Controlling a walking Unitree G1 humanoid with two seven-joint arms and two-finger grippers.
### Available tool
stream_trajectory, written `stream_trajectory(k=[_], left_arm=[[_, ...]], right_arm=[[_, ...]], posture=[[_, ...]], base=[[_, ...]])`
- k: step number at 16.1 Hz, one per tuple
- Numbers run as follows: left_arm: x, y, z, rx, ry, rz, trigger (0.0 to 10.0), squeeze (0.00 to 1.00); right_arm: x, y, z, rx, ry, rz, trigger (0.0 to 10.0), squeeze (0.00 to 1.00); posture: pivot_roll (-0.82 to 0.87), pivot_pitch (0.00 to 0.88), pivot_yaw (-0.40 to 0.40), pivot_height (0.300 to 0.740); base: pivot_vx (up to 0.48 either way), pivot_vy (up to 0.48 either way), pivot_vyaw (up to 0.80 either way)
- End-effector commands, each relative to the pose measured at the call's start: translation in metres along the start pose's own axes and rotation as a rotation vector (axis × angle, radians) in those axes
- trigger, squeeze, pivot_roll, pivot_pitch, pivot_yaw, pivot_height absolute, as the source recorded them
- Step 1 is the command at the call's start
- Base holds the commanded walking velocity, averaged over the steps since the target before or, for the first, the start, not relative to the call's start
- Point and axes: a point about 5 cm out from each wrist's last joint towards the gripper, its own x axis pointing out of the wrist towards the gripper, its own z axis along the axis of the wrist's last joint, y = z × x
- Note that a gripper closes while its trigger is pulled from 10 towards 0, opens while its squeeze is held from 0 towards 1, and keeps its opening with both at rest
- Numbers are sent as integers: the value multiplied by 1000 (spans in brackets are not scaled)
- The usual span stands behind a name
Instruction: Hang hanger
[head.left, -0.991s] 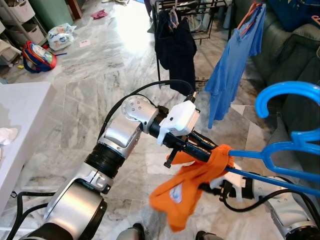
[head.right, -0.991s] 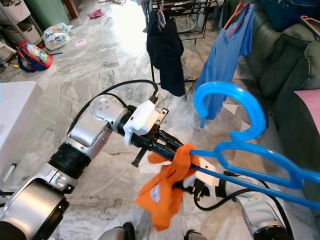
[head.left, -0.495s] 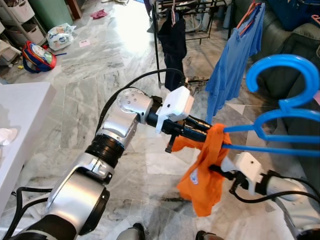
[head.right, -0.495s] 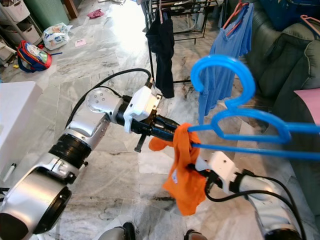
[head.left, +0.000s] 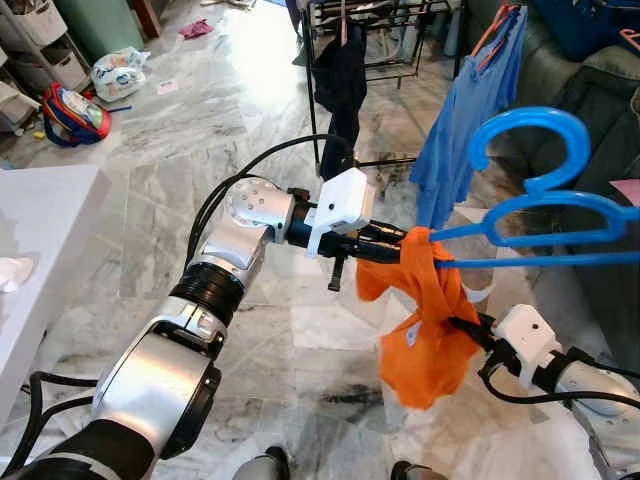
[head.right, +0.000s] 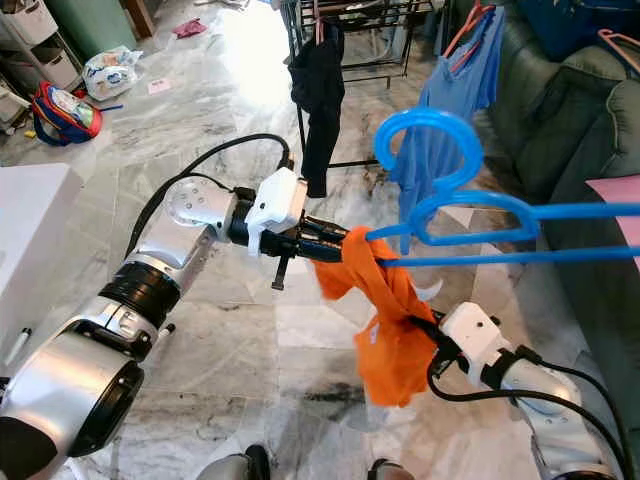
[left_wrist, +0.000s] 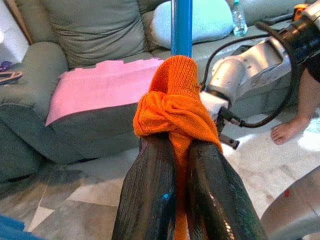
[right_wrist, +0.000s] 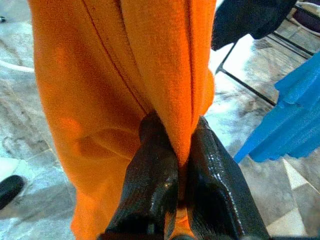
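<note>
The left gripper (head.left: 392, 243) is extended forward at mid-height, its two black fingers (left_wrist: 150, 195) pressed together on a bunched fold of the orange garment (head.left: 425, 318), right where the cloth drapes over the end of the blue hanger (head.left: 530, 200). In the left wrist view the orange cloth is squeezed between the fingers and knotted up just past their tips, with the hanger's blue bar rising directly behind it. The right gripper (head.left: 468, 328) sits lower and to the right, its fingers (right_wrist: 155, 175) closed on a lower fold of the same garment; the right wrist view shows the cloth pinched tightly between both pads. The hanger is held in the air, roughly level, its hook (head.right: 425, 150) curving upward and its two bars running off toward the right edge of the picture; it is not on any rail. The garment hangs from the hanger's near end in a twisted bundle between the two grippers. Behind stands a dark clothes rack (head.left: 375, 20) carrying a black garment (head.left: 343, 75), and a blue shirt (head.left: 465, 130) hangs on an orange hanger beside it. A dark green sofa (head.right: 570, 110) is at the right, with a pink cloth (left_wrist: 100, 87) on it. The floor is grey marble tile (head.left: 200, 130), and a white table (head.left: 40, 230) stands at the left.
</note>
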Motion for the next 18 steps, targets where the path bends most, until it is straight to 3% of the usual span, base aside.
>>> stream_trajectory(k=[1,5,7,10,11,12,15,16,18], left_arm=[[-12,10,3,50,20,99,10000,0],[-23,8,-20,42,107,272,10000,0],[-30,-1,-40,9,172,357,10000,0],[-31,-10,-51,12,188,408,10000,0],[-30,-10,-51,5,163,432,10000,0],[-29,-9,-50,-3,145,450,10000,0],[-26,-4,-46,17,124,471,10000,0],[-26,-3,-43,25,113,471,10000,0],[-23,5,-31,62,68,469,10000,0]], right_arm=[[-8,-7,3,-28,-5,-49,0,0],[-8,-16,32,-113,-105,-84,0,0],[-7,-23,56,-149,-181,-112,0,0],[-7,-42,66,-201,-135,-229,0,0],[-6,-51,61,-162,-83,-293,3137,0],[-6,-56,54,-118,-41,-342,10000,0],[-4,-58,46,-114,8,-388,10000,0],[-3,-59,43,-80,10,-401,9176,0],[2,-58,40,-55,23,-421,10000,0]], posture=[[-63,216,112,740],[-77,220,118,740],[-92,224,121,740],[-106,227,119,740],[-107,227,115,740],[-105,227,112,740],[-97,226,109,740],[-94,226,109,740],[-89,226,110,740]], base=[[0,0,0],[0,0,0],[0,0,0],[0,0,0],[0,0,0],[0,0,0],[0,0,0],[0,0,0],[0,0,0]])
